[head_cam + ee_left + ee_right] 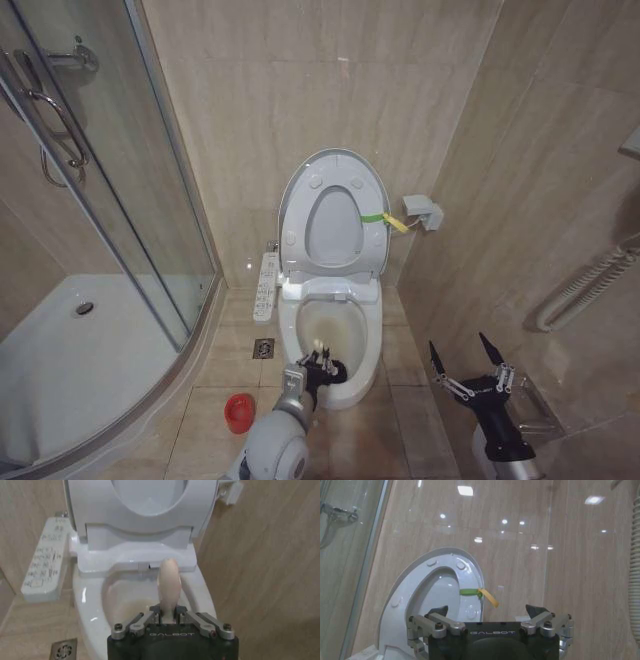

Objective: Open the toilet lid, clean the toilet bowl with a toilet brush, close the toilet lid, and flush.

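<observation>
Beige-tiled bathroom, glass shower enclosure (100, 200) on robot's left, toilet against far wall. Toilet lid (333, 215) already raised, leaning back upright with seat ring (300, 225) folded against it; small round bumpers visible on underside, a green-and-yellow band (385, 218) tied at its right edge. Toilet bowl (368, 335) open, white ceramic, yellowish-brown staining down inside. Left gripper (322, 366) poised at bowl's near rim, jaws closed on the toilet brush (169, 585); pale handle runs straight ahead from the jaws toward the hinge end, long axis roughly in line with bowl's long axis, seen over the basin in left wrist view. Dark mass at the gripper in head view, probably the bristle head, though cannot tell for certain. Red cup holder (238, 411) on floor tile left of the bowl base, just beside left arm. Right gripper (470, 372) held off to the right near the side wall, well apart from the bowl, jaws spread wide, holding nothing. Judgement: scrubbing step in hand; left arm is the nearer and already over the bowl, stained surface lies ahead of and below its jaws
</observation>
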